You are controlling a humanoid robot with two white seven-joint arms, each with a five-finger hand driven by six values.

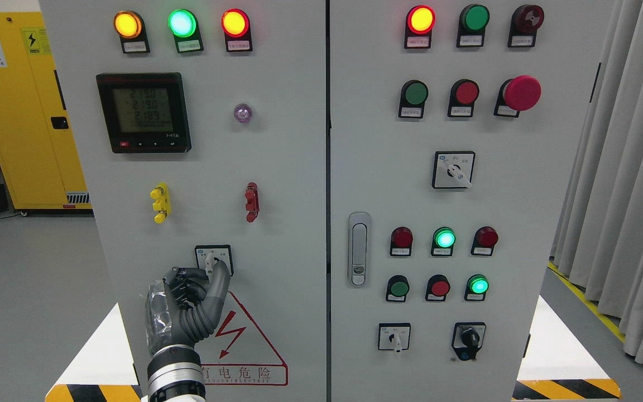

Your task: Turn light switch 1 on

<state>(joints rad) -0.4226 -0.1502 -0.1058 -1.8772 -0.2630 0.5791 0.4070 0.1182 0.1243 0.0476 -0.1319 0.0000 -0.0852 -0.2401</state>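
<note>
My left hand (pixel 187 304) comes up from the bottom edge left of the middle, wrist low, palm toward the cabinet. Its fingers (pixel 218 285) are curled together and closed on the white handle of the rotary switch (pixel 214 260), the thumb side reaching highest and touching the knob's lower part. The other digits bunch just left of the switch plate.

The switch sits low on the left door (pixel 277 167), in a small square plate below and between the yellow terminal (pixel 160 202) and the red terminal (pixel 252 201). Its handle runs close to vertical with the free end pointing down, slightly leftward, though my fingers hide much of it, so I cannot give the exact angle.

Directly below the switch is the red triangular warning sign (pixel 243 335), partly covered by my forearm. Bare panel lies to the switch's right as far as the seam between the doors; beyond the seam stands the door latch (pixel 359 248). Above, the meter display (pixel 144 112) is well apart from my hand. To the left, the door edge is near my knuckles, with open floor and a yellow cabinet (pixel 20 111) beyond.
</note>
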